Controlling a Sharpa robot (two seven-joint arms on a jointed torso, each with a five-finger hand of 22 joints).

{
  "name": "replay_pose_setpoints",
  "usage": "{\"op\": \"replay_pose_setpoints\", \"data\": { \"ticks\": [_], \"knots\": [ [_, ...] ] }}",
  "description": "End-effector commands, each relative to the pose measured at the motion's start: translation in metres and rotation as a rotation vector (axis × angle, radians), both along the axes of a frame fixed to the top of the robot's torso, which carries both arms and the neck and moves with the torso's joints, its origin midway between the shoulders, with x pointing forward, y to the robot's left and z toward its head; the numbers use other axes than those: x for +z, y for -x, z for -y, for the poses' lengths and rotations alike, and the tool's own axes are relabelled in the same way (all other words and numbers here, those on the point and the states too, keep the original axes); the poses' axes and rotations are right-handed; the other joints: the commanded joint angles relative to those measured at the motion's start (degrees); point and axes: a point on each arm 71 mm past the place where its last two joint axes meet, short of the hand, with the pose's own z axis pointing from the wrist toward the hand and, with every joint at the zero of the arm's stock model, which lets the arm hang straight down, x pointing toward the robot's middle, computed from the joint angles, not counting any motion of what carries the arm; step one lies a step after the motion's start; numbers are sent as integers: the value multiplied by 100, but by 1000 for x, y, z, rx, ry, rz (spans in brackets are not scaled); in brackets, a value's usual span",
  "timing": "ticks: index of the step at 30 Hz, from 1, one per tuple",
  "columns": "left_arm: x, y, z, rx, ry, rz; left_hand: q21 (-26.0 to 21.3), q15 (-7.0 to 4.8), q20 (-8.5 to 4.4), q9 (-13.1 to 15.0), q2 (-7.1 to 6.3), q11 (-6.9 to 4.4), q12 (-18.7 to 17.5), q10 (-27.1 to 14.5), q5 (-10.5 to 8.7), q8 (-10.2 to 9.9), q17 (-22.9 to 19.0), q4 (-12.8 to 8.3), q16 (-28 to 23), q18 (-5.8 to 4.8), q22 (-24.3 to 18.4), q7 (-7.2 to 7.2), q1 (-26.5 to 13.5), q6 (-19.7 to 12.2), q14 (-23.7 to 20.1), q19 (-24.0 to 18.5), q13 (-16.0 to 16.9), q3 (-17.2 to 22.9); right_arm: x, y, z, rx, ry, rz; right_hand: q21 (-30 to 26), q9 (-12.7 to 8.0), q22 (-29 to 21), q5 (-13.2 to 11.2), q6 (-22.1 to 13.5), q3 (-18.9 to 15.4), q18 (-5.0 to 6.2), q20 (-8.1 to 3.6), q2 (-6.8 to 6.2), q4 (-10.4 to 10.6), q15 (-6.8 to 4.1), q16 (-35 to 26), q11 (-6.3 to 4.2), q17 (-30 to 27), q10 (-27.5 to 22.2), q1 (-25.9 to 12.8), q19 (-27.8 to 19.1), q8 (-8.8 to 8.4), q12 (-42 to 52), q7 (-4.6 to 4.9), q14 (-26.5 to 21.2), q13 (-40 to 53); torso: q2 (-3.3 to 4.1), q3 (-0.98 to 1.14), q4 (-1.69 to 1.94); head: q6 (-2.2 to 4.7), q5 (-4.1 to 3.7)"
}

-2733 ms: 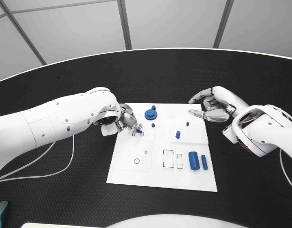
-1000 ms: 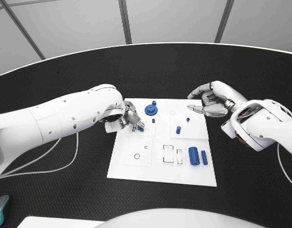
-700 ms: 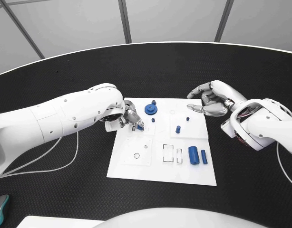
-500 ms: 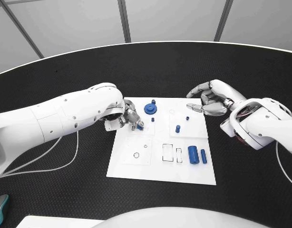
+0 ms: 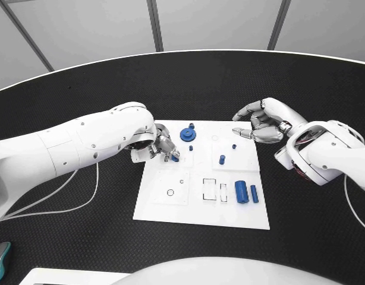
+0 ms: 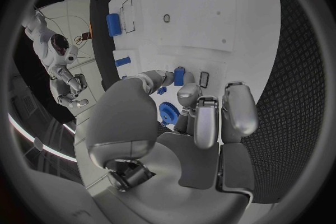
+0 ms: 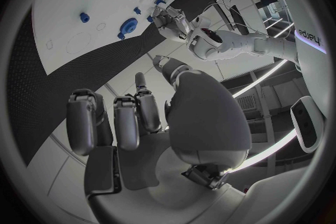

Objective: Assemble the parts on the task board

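Barely shifted since earlier: left hand (image 5: 159, 148) holds a small blue part (image 5: 174, 158) at the white task board's (image 5: 174, 208) left edge. Right hand (image 5: 264, 123) hovers beside its far right corner, fingers loosely curled, empty. Black round desk (image 5: 79, 107); grey panelled wall behind. Roughly seven blue parts.

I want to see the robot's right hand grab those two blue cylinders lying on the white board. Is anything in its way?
Nothing visible blocks it. The right hand hovers off the task board's far right corner, holding nothing. Between it and the two blue cylinders lies mostly bare board, with one small blue peg standing a little to the side.
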Motion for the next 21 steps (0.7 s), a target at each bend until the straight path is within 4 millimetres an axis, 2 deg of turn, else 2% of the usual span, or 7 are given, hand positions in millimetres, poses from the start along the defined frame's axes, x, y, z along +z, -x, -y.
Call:
{"op": "replay_pose_setpoints", "data": {
  "ticks": [1, 21],
  "knots": [
    [0, 0, 0, -1, 0, 0, 17, -48, -29, 8, 39, -11, 13, 32, 20, 4, 1201, -1027, -27, -85, 1, -4, 4, 25, 530, 6, 7, 994, 0, 0, 0, 0, 0, 0, -18, -9, 831, 31, 38, 15, 27, -30, -18, 3, -37, -34, -32, 1046, -12, 38, 276, 29, 11, -14, 488, 588, -1, -2, 5, -3, 0],
    [-1, 1, 3, -14, -6, -9, 17, -50, -30, 8, 39, -14, 14, 37, 27, 3, 1206, -1036, -25, -86, 2, -6, 7, 29, 532, 7, 11, 987, 0, 0, 0, 1, 0, 0, -19, -13, 831, 57, 41, 22, 28, -31, -19, 5, -38, -34, -32, 1046, -5, 40, 276, 31, 19, -14, 489, 596, 9, -2, 10, -29, -18]
  ]
}}
